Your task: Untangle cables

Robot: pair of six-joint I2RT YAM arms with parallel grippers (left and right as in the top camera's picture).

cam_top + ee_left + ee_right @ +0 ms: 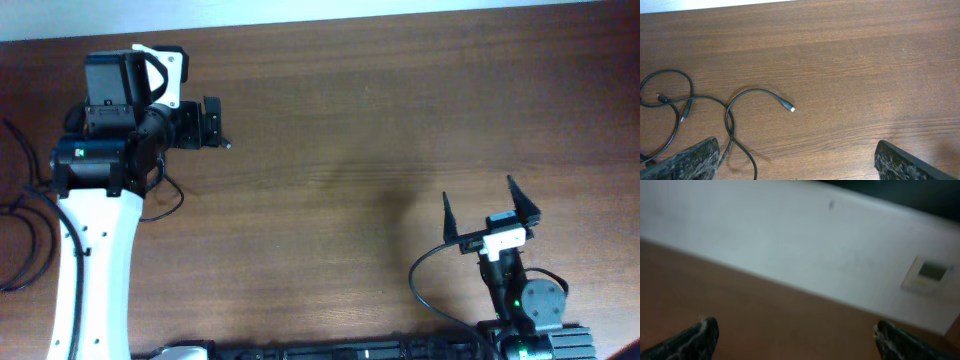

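Jaws gaped empty on our left gripper (797, 150) and right gripper (478, 189), and we feared a careless tug might tighten the thin black looped cables (757, 89).

cables (730, 112) lying on the table (850, 65), loops leftward, left gripper (213, 125) far left, right gripper (479, 192) near right, well apart

Robotics lab or test workstation. Evidence: a brown wood-grain table (350, 120) carrying two mounted manipulators, the left arm (95, 270) and right arm (520, 298); plain white wall (790, 245) behind, bearing a small wall plate (929, 274).
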